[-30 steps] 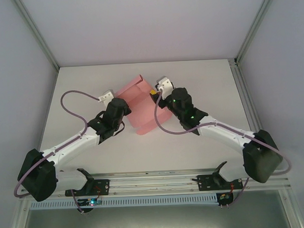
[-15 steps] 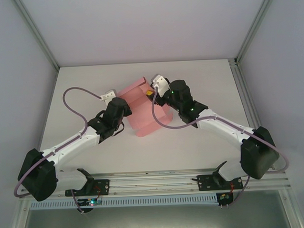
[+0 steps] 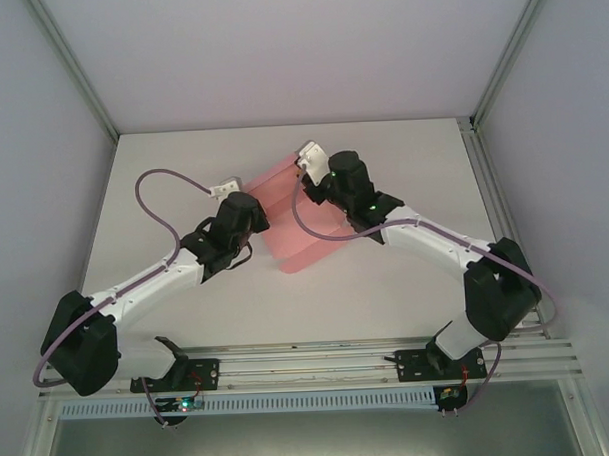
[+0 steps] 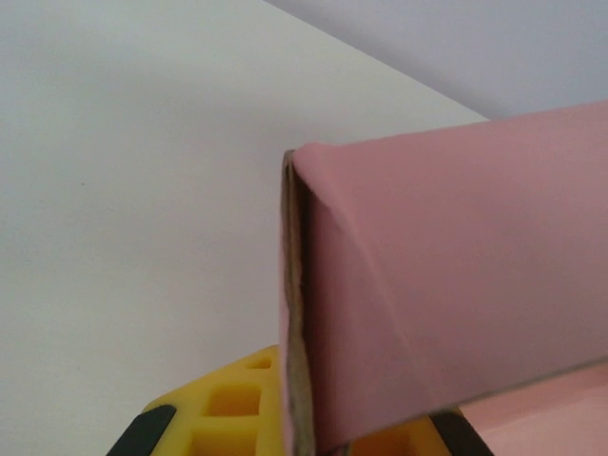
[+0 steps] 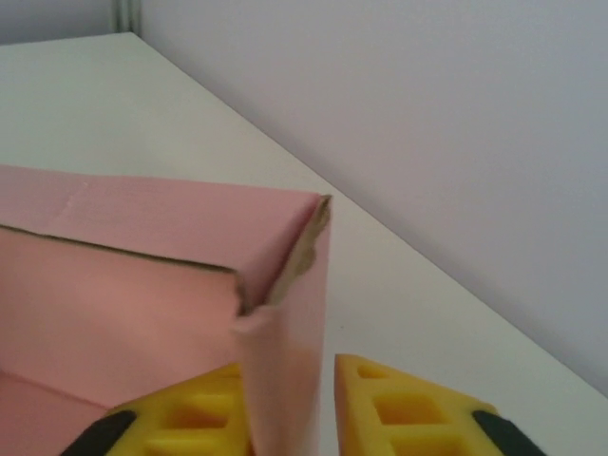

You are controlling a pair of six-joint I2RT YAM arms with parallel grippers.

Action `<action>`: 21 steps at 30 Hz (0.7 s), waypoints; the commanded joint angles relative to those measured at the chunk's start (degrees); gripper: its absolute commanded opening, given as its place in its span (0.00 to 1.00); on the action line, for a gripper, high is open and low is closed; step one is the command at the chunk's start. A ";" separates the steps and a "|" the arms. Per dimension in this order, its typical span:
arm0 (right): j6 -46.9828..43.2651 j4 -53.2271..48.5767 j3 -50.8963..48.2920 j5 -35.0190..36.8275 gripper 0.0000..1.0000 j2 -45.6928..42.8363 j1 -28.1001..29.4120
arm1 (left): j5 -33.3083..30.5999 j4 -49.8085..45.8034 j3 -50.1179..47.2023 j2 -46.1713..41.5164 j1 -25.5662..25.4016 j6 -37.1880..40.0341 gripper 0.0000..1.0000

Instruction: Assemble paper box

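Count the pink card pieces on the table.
1: the paper box, mid-table between the left gripper and the right gripper, partly folded. The arms cover part of it, so smaller scraps could be hidden.
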 commanded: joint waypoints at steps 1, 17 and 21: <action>-0.61 8.24 1.90 19.53 0.13 2.85 1.99 | -0.13 -0.75 2.01 0.33 0.30 -3.17 0.00; -18.08 26.70 4.09 56.97 0.10 11.94 3.82 | -14.07 -11.93 1.41 -3.17 0.15 -13.51 0.00; -9.33 10.30 1.51 37.22 0.15 5.77 6.72 | -16.56 -12.22 2.34 -1.68 0.91 -11.79 0.00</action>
